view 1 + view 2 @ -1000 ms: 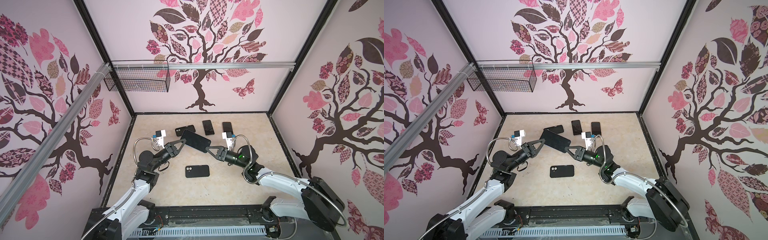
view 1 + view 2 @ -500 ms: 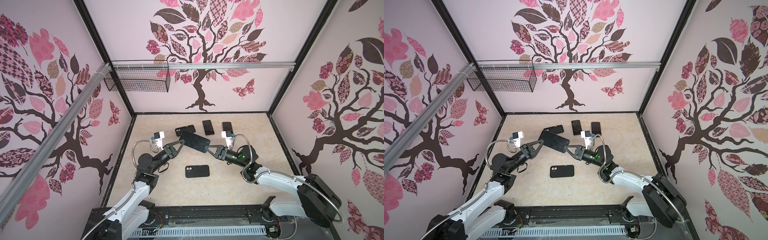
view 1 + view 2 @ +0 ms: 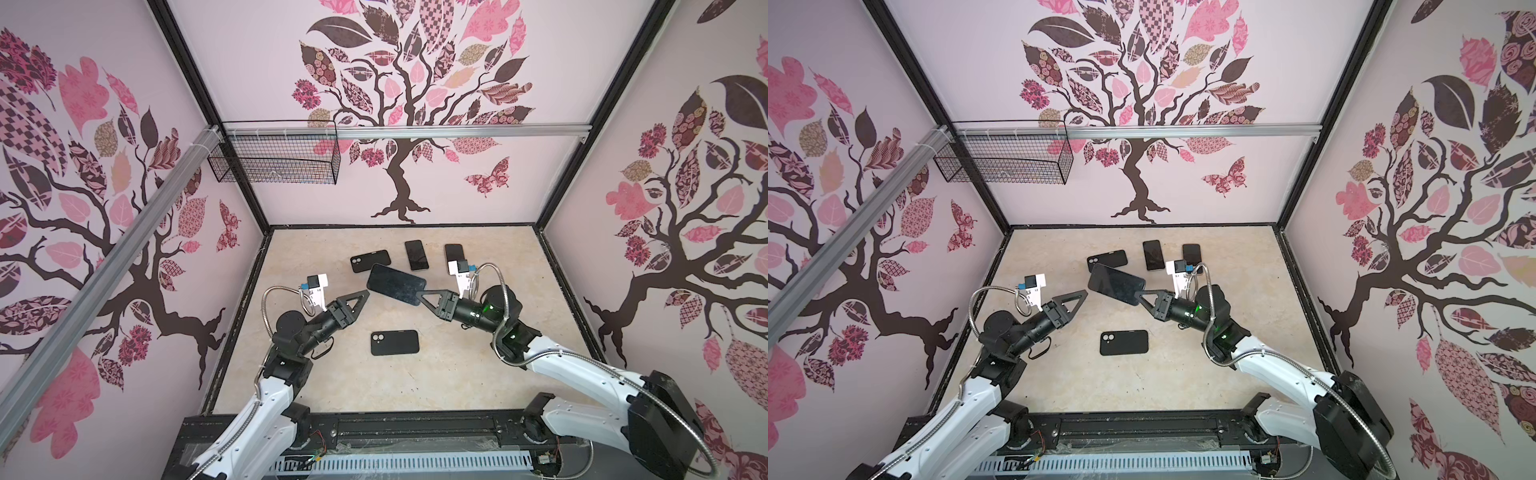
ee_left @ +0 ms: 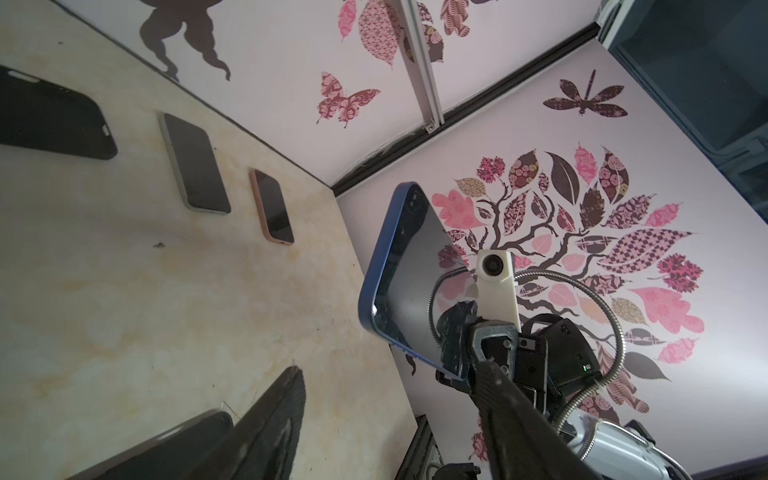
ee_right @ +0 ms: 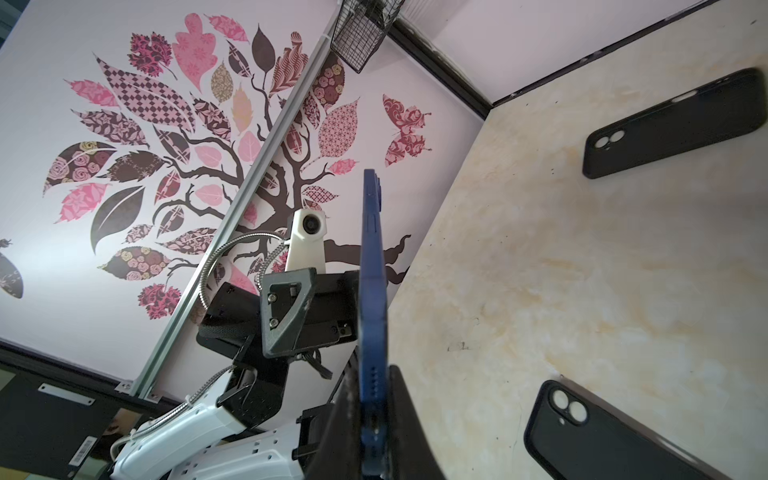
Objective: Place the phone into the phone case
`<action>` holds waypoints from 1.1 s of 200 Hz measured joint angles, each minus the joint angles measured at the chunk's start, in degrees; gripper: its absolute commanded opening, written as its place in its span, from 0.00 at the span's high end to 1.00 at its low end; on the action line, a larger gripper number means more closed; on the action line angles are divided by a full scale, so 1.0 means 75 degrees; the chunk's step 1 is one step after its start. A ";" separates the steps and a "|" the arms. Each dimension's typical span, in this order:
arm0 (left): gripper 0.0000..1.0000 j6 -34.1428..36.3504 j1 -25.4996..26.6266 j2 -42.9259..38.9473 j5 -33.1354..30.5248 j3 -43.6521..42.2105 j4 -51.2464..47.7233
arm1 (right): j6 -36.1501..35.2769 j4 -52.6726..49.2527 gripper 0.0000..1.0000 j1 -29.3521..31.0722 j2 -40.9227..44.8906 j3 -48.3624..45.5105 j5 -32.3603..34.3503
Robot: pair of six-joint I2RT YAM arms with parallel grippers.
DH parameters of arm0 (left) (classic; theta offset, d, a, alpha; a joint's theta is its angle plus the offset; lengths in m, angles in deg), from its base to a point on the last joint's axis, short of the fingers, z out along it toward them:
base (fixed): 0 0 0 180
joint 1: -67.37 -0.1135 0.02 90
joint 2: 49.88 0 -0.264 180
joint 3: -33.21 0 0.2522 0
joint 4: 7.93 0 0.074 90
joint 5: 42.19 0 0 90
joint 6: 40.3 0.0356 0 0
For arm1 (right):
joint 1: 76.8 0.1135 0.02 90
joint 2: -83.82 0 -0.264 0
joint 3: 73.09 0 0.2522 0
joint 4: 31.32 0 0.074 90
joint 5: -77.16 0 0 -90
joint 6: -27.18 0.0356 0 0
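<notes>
Left gripper [image 3: 362, 296] let go, jaws apart. Right gripper [image 3: 419, 296] pinches blue phone [image 3: 395, 284] by 3 o'clock end only; could slip n miss black case [image 3: 394, 343] at 6 o'clock.

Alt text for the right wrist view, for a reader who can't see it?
A blue phone, seen edge-on, is clamped in the right gripper above a beige table. One black phone case lies on the table close by and a second case farther off; the left gripper is open behind the phone.
</notes>
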 measured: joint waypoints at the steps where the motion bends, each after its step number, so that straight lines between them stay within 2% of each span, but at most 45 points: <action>1: 0.29 0.0020 0.0000 -0.0017 -0.0012 0.0000 -0.0047 | -0.0015 -0.0020 1.00 0.0000 0.0012 0.0003 0.0006; 39: 0.28 0.1107 0.0000 -0.0676 -0.1125 0.0227 -0.2780 | -0.0740 -0.1279 1.00 -0.0137 0.0370 0.0117 0.0207; 74: 0.29 0.1434 0.0000 -0.0670 -0.1909 0.0268 -0.4202 | -0.1609 -0.3051 1.00 -0.0169 0.0364 0.0641 0.0554; 144: 0.29 0.2139 0.0000 0.0478 -0.2148 0.0717 -0.5659 | -0.2582 -0.5164 1.00 -0.0571 -0.0300 0.0764 0.0128; 188: 0.32 0.2649 0.0096 0.1212 -0.2066 0.0968 -0.6108 | -0.2658 -0.5388 1.00 -0.0565 -0.0810 0.0764 -0.0659; 220: 0.37 0.2856 0.0618 0.1894 -0.2055 0.1087 -0.6140 | -0.2576 -0.5211 1.00 -0.0565 -0.1215 0.0764 -0.1236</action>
